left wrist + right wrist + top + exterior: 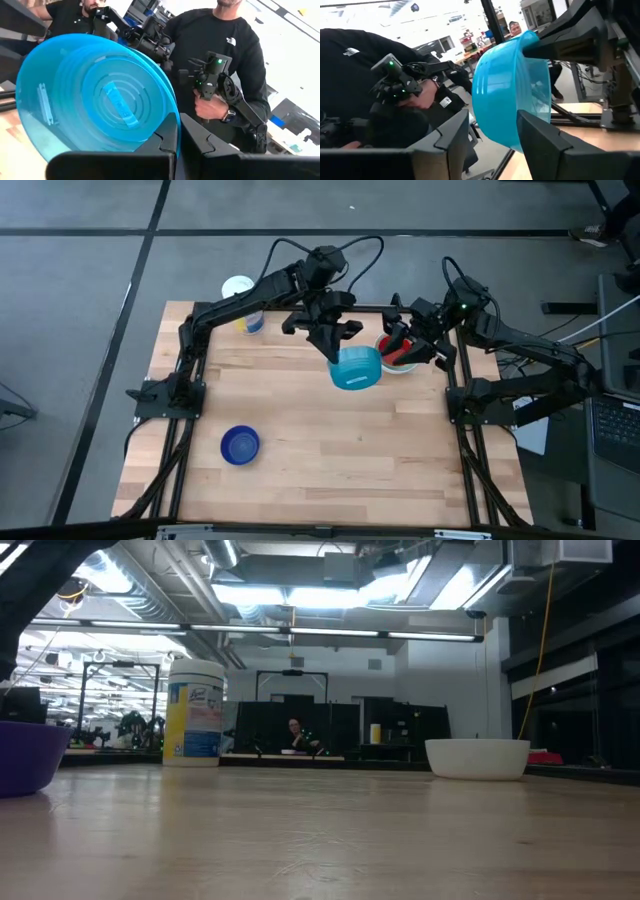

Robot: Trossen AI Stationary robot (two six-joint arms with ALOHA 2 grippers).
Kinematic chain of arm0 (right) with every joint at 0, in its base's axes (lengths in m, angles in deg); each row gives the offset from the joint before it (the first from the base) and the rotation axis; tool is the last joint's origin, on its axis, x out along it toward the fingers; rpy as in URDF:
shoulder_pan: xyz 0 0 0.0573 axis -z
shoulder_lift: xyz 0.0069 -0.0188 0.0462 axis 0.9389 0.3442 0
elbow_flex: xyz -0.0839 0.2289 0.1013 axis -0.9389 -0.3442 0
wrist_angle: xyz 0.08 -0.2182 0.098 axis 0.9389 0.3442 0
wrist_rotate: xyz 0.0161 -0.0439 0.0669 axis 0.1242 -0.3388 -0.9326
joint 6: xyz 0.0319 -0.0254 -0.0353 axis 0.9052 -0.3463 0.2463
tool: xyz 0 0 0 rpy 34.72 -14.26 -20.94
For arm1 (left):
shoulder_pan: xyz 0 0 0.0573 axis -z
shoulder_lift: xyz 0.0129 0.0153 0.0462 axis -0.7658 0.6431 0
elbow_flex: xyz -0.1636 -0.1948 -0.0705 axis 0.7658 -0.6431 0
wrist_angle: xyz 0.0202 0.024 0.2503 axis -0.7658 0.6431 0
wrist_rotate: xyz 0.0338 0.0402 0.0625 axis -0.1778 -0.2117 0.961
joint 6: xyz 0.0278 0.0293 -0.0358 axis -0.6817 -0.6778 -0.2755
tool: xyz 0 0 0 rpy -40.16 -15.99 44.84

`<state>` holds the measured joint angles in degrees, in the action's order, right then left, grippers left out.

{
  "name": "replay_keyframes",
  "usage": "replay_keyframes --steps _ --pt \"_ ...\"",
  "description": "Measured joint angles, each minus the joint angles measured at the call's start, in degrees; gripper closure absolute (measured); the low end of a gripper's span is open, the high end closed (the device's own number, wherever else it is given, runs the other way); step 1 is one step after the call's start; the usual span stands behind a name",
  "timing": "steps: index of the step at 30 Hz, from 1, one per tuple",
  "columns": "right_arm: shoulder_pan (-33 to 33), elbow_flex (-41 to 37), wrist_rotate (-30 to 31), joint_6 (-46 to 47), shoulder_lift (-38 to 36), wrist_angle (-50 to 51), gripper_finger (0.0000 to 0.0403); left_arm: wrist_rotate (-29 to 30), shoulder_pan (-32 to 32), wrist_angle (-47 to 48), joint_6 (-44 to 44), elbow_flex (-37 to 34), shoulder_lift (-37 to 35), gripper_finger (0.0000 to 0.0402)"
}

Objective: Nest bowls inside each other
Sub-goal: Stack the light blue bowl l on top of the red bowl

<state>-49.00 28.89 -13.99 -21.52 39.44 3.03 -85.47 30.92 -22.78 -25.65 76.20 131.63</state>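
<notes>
Spanning the scene, one wooden desk [330,450] carries one white cylindrical container [240,295], one white bowl [477,757] and one dark blue bowl [240,445]. One left claw [335,352] pinches the rim of one light blue bowl [357,369], tilted above the desk's far middle. One right claw [408,345], fingers apart, hovers beside it over the white bowl.

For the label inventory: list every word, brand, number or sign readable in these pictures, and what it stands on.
White container: blue-and-yellow label, print too blurred to read.
Person's black top: small white chest logo, too small to read.
Person's black sleeve: small white mark, unreadable.
Light blue bowl, held by the left gripper: raised marks on its base, not legible.
Nothing else carries text.
</notes>
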Motion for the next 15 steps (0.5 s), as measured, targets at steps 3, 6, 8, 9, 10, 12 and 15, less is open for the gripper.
replay_keyframes --steps 3,6,8,9,10,12,15 --pt "-0.31 0.02 -0.19 1.37 1.20 -3.02 0.0234 0.61 0.63 -0.92 0.41 0.00 0.00 0.0400" --pt "-0.36 0.28 -0.19 1.95 3.01 -4.38 0.0241 0.58 0.97 -1.65 1.14 -0.02 0.00 0.0400" --pt "-0.36 1.19 -0.79 1.94 4.56 -4.59 0.0246 0.39 1.37 -2.89 2.07 -0.01 0.00 0.0400" --pt "-0.47 1.84 -1.78 1.94 5.40 -4.69 0.0248 0.26 1.57 -3.51 2.57 0.00 0.00 0.0400" --pt "-0.67 2.65 -2.57 1.88 6.26 -4.72 0.0251 0.03 1.73 -3.67 2.78 0.00 0.00 0.0400" --pt "-1.33 4.49 -3.96 1.34 7.82 -4.70 0.0262 -0.51 1.76 -3.72 2.88 0.00 -0.02 0.0400" --pt "-2.48 7.57 -6.34 -1.33 9.53 -4.75 0.0320 -0.76 1.76 -3.76 2.98 0.00 -0.07 0.0400"
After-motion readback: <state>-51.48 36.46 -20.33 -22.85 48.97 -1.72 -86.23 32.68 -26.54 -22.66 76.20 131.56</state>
